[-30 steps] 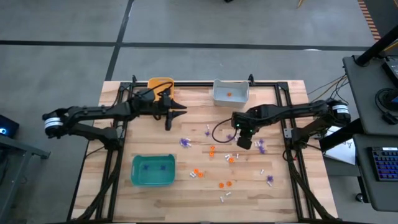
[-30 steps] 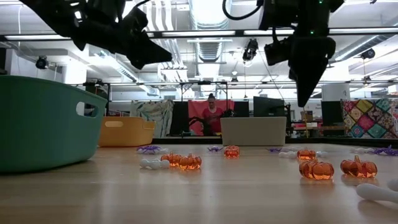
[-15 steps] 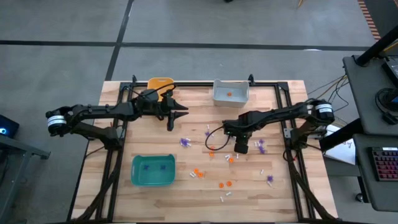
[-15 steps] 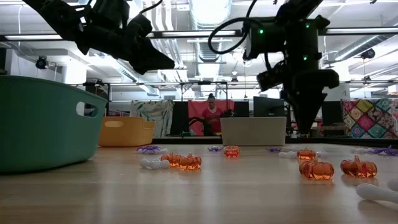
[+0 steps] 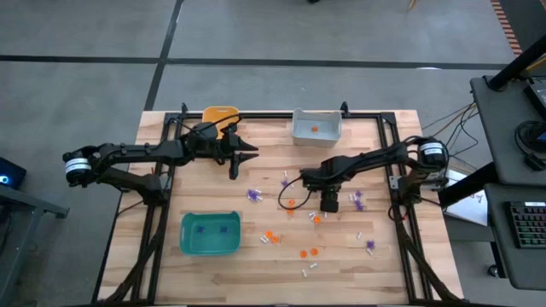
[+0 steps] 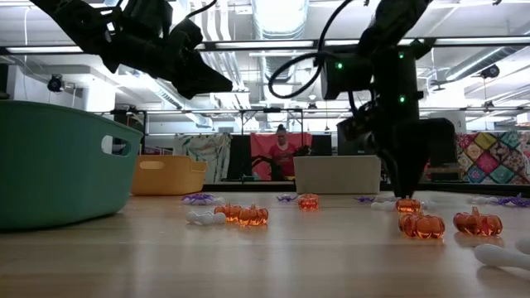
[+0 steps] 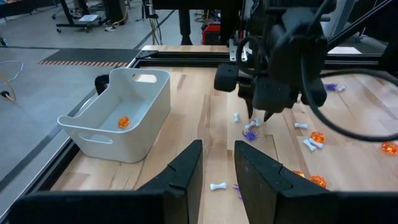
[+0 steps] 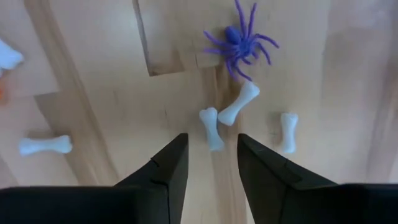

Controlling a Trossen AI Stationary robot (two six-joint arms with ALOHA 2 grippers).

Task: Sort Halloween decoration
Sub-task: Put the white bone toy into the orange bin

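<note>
Right gripper is low over the table, jaws apart with nothing between them, lined up over a white bone beside a purple spider. Left gripper hangs empty near the yellow bin, jaws slightly apart. Whether the right tips touch the wood, can't tell.

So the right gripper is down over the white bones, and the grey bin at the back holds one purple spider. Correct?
Not quite. The grey bin holds one orange pumpkin, not a purple spider; the left wrist view shows it. The right gripper is indeed down over the white bones.
</note>
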